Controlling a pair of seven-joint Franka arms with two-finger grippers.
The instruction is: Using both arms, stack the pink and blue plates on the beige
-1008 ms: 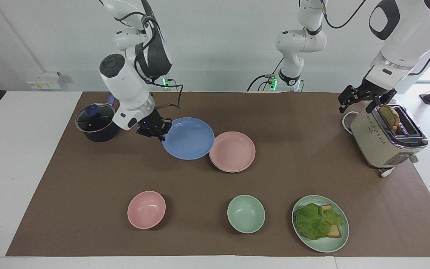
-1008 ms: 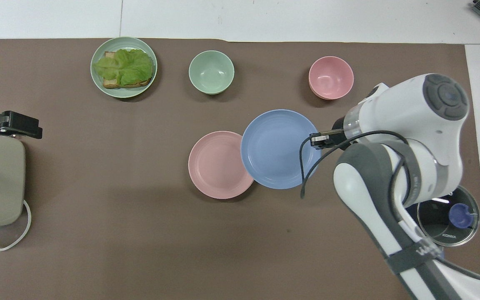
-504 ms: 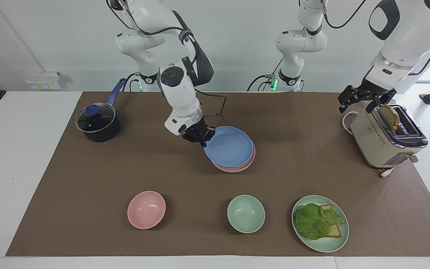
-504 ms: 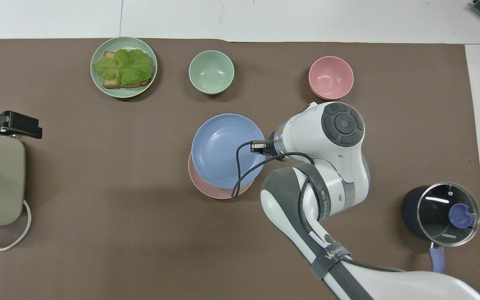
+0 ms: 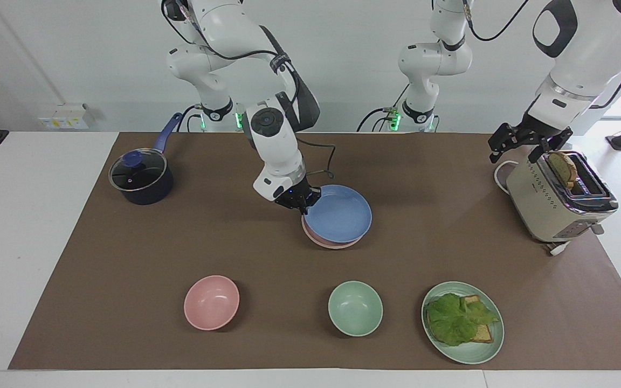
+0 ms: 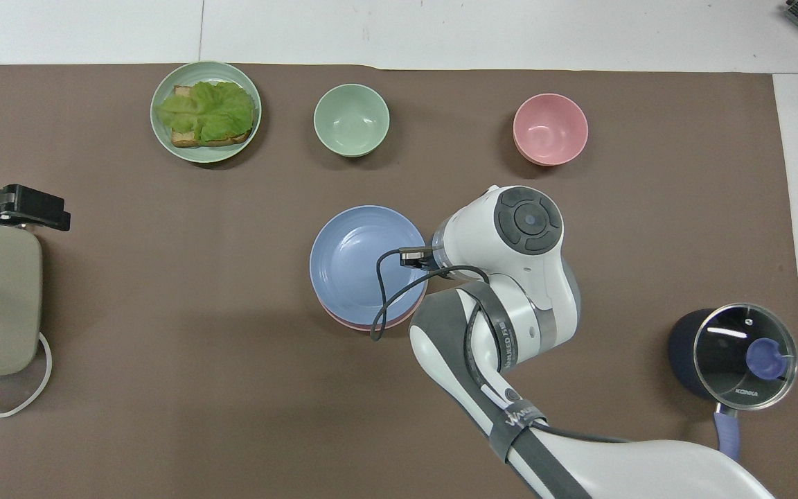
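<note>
My right gripper point(image 5: 304, 203) is shut on the rim of the blue plate point(image 5: 337, 214) point(image 6: 361, 263), at the edge toward the right arm's end of the table. The plate lies almost squarely over the pink plate point(image 5: 325, 245) point(image 6: 354, 324), of which only a thin rim shows. I cannot tell whether the two touch. The beige plate is hidden or out of view. My left gripper point(image 5: 516, 152) point(image 6: 25, 208) waits open in the air beside the toaster, holding nothing.
A beige toaster point(image 5: 556, 202) with bread stands at the left arm's end, a lidded dark pot point(image 5: 139, 178) at the right arm's end. Farther from the robots sit a pink bowl point(image 5: 211, 302), a green bowl point(image 5: 355, 308) and a green plate point(image 5: 477, 353) with lettuce on bread.
The right arm carried the blue plate sideways from beside the pink plate to over it and lowered it. The left arm has not moved.
</note>
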